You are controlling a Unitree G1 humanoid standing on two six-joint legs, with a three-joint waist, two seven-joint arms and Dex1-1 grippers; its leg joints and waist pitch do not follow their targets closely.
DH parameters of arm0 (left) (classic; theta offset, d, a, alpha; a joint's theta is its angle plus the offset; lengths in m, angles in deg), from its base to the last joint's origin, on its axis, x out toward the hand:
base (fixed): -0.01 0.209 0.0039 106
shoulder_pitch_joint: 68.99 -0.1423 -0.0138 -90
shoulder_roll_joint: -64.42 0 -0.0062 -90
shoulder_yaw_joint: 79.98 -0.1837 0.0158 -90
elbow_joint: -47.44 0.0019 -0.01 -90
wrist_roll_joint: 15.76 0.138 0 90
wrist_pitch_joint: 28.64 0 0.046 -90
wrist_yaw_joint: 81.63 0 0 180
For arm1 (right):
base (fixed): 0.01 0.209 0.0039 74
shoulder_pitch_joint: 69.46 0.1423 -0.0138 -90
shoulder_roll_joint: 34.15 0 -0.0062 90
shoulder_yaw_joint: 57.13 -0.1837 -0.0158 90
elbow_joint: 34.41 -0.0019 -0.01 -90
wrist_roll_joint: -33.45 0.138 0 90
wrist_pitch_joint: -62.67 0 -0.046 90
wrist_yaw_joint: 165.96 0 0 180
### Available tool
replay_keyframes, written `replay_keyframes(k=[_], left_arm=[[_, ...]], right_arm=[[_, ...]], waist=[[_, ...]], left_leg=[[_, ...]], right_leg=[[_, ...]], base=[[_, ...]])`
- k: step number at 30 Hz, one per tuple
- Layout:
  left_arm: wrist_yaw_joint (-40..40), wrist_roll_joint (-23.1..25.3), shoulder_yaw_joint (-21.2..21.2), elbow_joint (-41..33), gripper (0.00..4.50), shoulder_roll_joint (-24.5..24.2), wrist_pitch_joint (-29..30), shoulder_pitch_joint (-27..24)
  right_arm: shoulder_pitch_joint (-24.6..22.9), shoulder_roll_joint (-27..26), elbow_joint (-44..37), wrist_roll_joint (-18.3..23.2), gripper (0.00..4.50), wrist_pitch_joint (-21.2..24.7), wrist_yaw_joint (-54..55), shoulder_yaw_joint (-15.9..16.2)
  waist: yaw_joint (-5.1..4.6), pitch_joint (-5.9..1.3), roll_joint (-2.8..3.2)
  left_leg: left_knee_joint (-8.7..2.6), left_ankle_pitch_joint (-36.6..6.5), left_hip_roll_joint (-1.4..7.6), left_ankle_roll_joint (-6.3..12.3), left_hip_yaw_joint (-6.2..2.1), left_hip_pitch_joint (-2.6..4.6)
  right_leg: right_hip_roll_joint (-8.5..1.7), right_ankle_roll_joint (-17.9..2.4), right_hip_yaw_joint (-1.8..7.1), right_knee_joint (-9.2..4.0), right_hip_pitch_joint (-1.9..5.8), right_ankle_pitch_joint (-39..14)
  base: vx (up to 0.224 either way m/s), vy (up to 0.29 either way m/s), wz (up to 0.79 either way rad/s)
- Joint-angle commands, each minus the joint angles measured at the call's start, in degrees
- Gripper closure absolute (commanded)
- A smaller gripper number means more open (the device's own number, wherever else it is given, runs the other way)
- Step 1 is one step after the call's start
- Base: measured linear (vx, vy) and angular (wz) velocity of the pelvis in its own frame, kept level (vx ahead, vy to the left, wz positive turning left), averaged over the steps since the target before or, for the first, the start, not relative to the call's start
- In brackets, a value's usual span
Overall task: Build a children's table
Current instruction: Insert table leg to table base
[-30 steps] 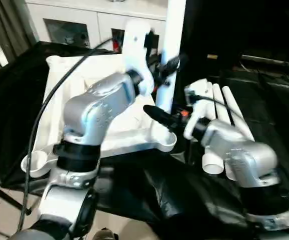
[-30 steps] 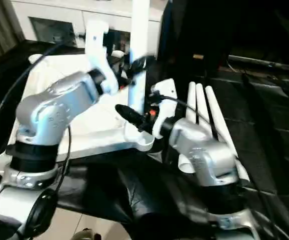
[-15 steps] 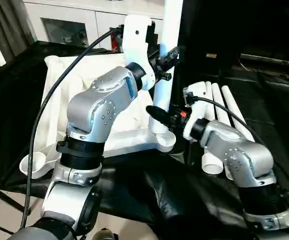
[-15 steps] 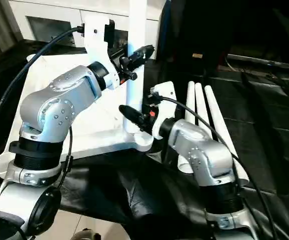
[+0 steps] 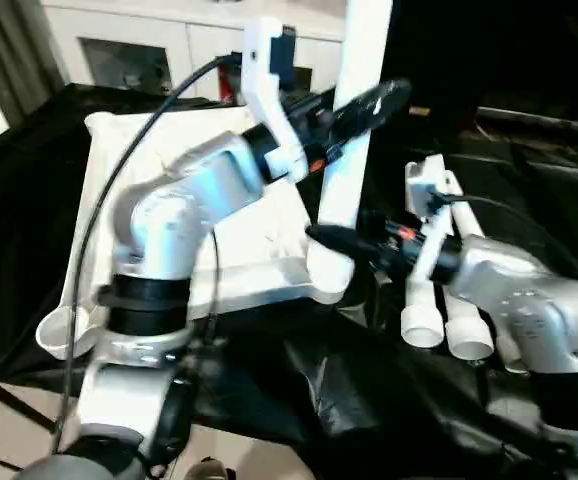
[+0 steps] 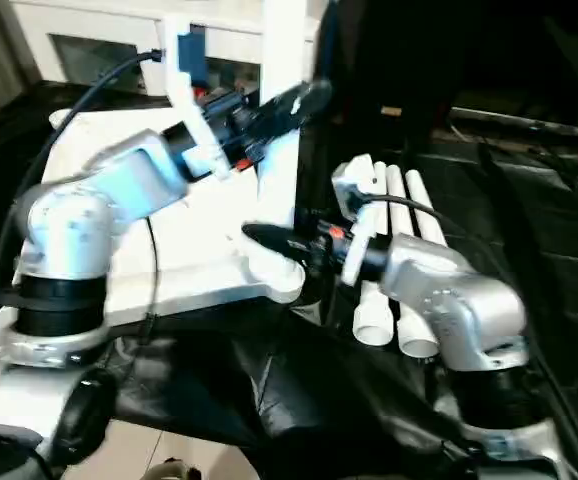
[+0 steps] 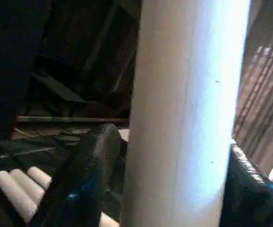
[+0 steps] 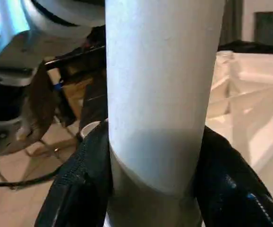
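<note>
White leg (image 5: pixel 354 120) stands upright in tabletop (image 5: pixel 149 150) near-corner socket. Right gripper (image 8: pixel 153 189) fingers clasp its base; left gripper (image 7: pixel 160 179) fingers straddle it higher, grip unclear. Risk: uneven push tilts leg, jamming or popping out.

Upright leg's (image 5: pixel 354 120) top beyond the frame edge.

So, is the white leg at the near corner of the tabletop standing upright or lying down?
Upright, leaning slightly. The leg rises from the tabletop's near corner socket, both grippers around it; whether fully seated, cannot tell.
</note>
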Motion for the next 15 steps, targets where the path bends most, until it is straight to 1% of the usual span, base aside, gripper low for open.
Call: replay_keyframes(k=[1, 2, 3, 6, 8, 9, 10, 11, 12, 13, 14, 15], left_arm=[[-0.78, -0.52, 1.37, 0.51, 1.95, -0.14, 0.94, 0.83], [-0.92, -0.68, 1.61, 0.99, 2.24, -0.25, 0.97, 0.98], [-0.93, -0.68, 1.62, 1.01, 2.33, -0.25, 0.97, 0.99], [-0.16, -0.8, 1.47, 1.49, 2.36, -0.55, 0.85, 0.98], [0.32, -0.48, 0.92, 1.52, 2.6, -0.85, 0.61, 0.84], [0.53, -0.03, 0.26, 1.44, 2.6, -1.11, 0.23, 0.61], [0.53, -0.03, 0.26, 1.44, 2.61, -1.11, 0.23, 0.61], [1.01, -0.16, -0.19, 1.28, 2.65, -1.24, 0.47, 0.41], [1.28, 0.0, -0.6, 1.09, 2.65, -1.4, 0.48, 0.26], [1.61, 0.19, -1.09, 0.88, 2.65, -1.59, 0.57, 0.11], [2.13, 0.59, -2.1, 0.45, 2.65, -1.84, 0.64, -0.15], [2.17, 0.59, -2.18, 0.41, 2.65, -1.85, 0.71, -0.17]], right_arm=[[-0.09, 1.16, -2.51, 1.89, 2.53, 0.42, -2.36, -0.87], [-0.17, 1.74, -2.68, 2.41, 2.53, 0.61, -2.97, -0.8], [-0.17, 1.76, -2.68, 2.43, 2.53, 0.62, -2.99, -0.8], [-0.28, 2.08, -2.97, 2.73, 2.53, 0.94, -3.61, -0.83], [-0.37, 2.18, -3.13, 2.62, 2.53, 0.99, -3.64, -0.78], [-0.5, 2.29, -3.33, 2.28, 2.53, 0.86, -3.59, -0.64], [-0.5, 2.29, -3.33, 2.28, 2.53, 0.86, -3.59, -0.64], [-0.41, 2.37, -3.23, 1.06, 2.18, -0.27, -2.98, -0.18], [-0.45, 2.39, -3.29, 1.38, 1.97, -0.12, -3.15, -0.13], [-0.43, 2.54, -3.41, 1.77, 1.83, 0.19, -3.6, 0.0], [-0.21, 2.74, -3.56, 2.8, 1.77, 1.73, -3.83, -0.03], [-0.19, 2.79, -3.59, 2.89, 1.77, 1.87, -3.91, 0.0]], waist=[[0.2, -4.56, 0.02], [0.2, -4.61, -0.02], [0.23, -4.6, 0.02], [0.25, -4.65, -0.05], [0.29, -4.69, -0.07], [0.29, -4.72, -0.14], [0.27, -4.72, -0.06], [0.27, -4.71, -0.16], [0.25, -4.71, -0.17], [0.27, -4.7, -0.12], [0.26, -4.63, -0.27], [0.3, -4.63, -0.19]], left_leg=[[-3.88, -11.57, 0.54, -1.09, -0.02, 0.98], [-3.84, -11.26, 0.5, -1.0, -0.01, 0.93], [-3.83, -11.22, 0.53, -0.95, -0.02, 0.93], [-3.82, -10.78, 0.48, -0.79, -0.01, 0.89], [-3.79, -10.24, 0.47, -0.71, 0.0, 0.9], [-3.78, -10.15, 0.49, -0.68, 0.0, 0.9], [-3.8, -10.05, 0.54, -0.74, -0.02, 0.92], [-3.78, -9.98, 0.53, -0.73, 0.01, 0.9], [-3.81, -9.88, 0.56, -0.78, 0.0, 0.89], [-3.81, -10.02, 0.57, -0.77, 0.0, 0.92], [-3.84, -10.5, 0.57, -0.76, 0.03, 0.95], [-3.86, -10.54, 0.59, -0.79, -0.01, 0.99]], right_leg=[[-3.31, -9.8, 1.65, -4.25, 3.01, -14.1], [-3.27, -9.84, 1.64, -4.23, 3.08, -13.66], [-3.27, -9.83, 1.64, -4.29, 3.08, -13.49], [-3.27, -9.87, 1.63, -4.19, 3.13, -13.06], [-3.24, -10.0, 1.6, -4.17, 3.1, -12.75], [-3.25, -9.97, 1.6, -4.15, 3.11, -12.67], [-3.25, -10.06, 1.6, -4.07, 3.1, -12.4], [-3.27, -10.11, 1.62, -4.08, 3.12, -12.35], [-3.28, -10.13, 1.61, -4.04, 3.13, -12.35], [-3.31, -10.12, 1.62, -4.09, 3.1, -12.48], [-3.26, -9.88, 1.61, -4.14, 3.11, -13.17], [-3.31, -9.74, 1.64, -4.14, 3.11, -13.45]], base=[[0.0, 0.0, 0.0], [0.0, 0.0, 0.0], [0.0, 0.0, 0.0], [0.0, 0.0, 0.0], [0.0, 0.0, 0.0], [0.0, 0.0, 0.0], [0.0, 0.0, 0.0], [0.0, 0.0, 0.0], [0.0, 0.0, 0.0], [0.0, 0.0, 0.0], [0.0, 0.0, 0.0], [0.0, 0.0, 0.0]])
